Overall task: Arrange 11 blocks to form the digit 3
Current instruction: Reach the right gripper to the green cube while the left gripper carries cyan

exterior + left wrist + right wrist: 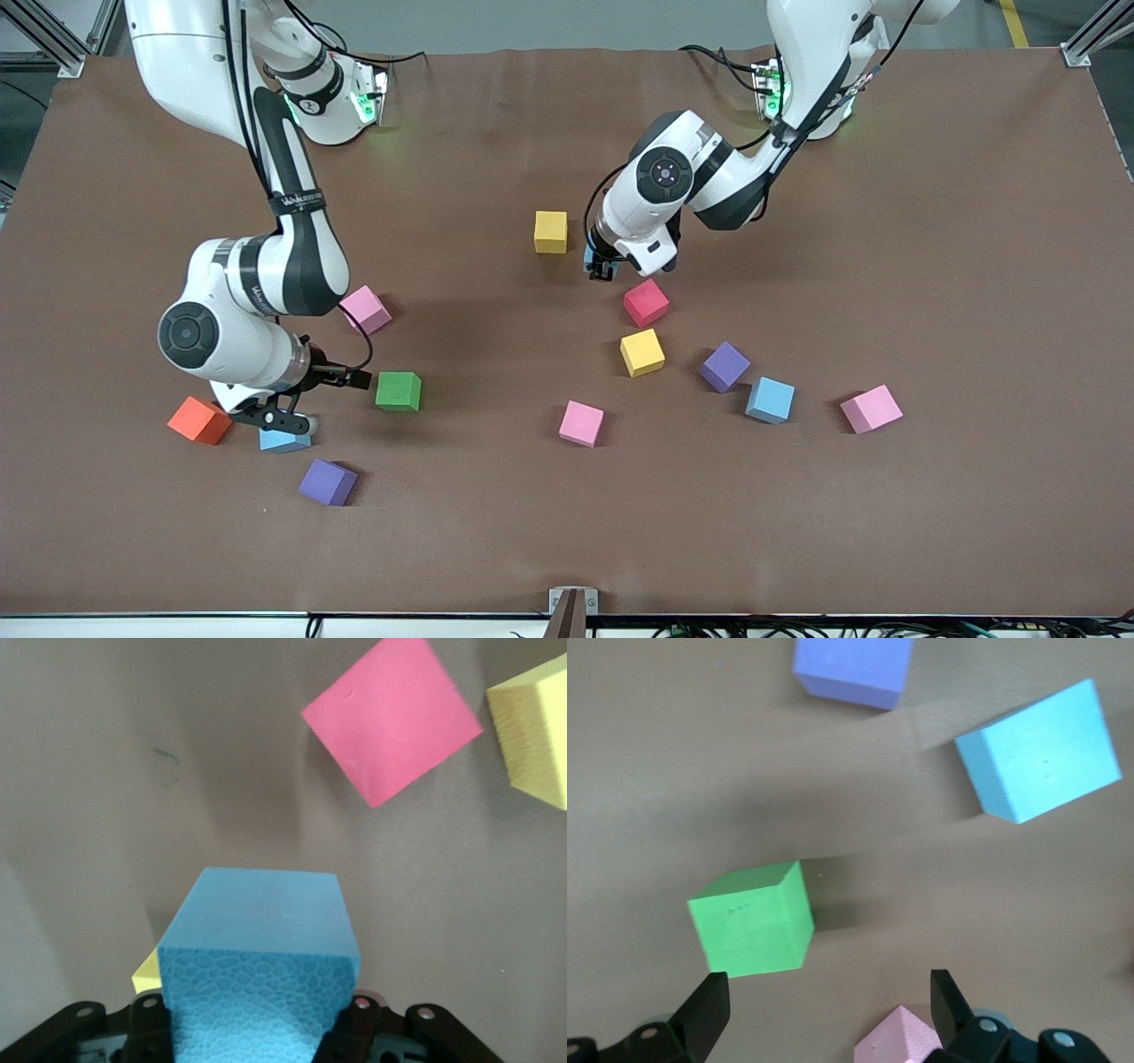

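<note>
My left gripper (601, 266) (255, 1005) is shut on a light blue cube (261, 948) over the table between a yellow cube (550, 231) and a red cube (646, 302) (392, 718). My right gripper (288, 416) (828, 988) hangs open and holds nothing, over a green cube (398, 391) (751, 921) and a partly hidden light blue cube (283, 439) (1036, 749). The other blocks lie scattered and apart: yellow (641, 352), purple (725, 366), light blue (770, 400), pink (871, 408), pink (581, 423), pink (365, 308), purple (328, 481). No digit 3 shows.
An orange cube (199, 420) lies beside the right arm's wrist, toward that arm's end of the table. The brown mat (930, 266) covers the table. A small bracket (572, 602) sits at the edge nearest the front camera.
</note>
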`<state>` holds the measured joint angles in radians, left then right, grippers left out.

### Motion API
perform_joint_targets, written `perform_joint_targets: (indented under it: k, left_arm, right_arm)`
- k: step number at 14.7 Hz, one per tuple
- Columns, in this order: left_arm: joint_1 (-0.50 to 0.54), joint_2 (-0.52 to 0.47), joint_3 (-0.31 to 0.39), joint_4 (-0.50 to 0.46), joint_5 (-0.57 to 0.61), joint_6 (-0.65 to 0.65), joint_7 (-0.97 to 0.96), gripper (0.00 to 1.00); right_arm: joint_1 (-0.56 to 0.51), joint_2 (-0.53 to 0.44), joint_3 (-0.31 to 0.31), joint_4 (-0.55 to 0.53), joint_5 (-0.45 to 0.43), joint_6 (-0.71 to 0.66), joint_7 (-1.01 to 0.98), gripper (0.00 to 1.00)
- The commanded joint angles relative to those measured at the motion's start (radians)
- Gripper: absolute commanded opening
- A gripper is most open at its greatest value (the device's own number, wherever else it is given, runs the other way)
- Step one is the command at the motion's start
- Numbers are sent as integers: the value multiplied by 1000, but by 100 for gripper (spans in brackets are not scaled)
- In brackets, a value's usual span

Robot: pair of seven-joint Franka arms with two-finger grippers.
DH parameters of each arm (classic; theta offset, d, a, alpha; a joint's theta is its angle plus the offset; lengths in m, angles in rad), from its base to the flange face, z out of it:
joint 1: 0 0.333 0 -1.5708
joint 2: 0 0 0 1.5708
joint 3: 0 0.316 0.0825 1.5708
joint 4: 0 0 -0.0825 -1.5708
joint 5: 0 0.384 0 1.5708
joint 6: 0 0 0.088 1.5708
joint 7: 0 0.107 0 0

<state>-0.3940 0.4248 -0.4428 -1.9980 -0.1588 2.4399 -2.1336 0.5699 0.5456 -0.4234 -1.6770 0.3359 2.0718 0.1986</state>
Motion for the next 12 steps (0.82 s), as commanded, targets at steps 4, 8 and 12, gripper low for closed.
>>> perform_joint_targets:
  k: [4,8,12]
  left_arm:
    - [-66,23,-5,-87,-16,181,-104,0]
    - [-88,31,-2,-100,-8,194,-176,0]
    - [-83,31,-1,-149,34,194,-195,0]
  right_arm:
    - [59,17,9,-17,15,90,-14,100]
    - [57,82,38,-13,12,174,-16,100]
    - [56,102,55,-13,14,179,-30,100]
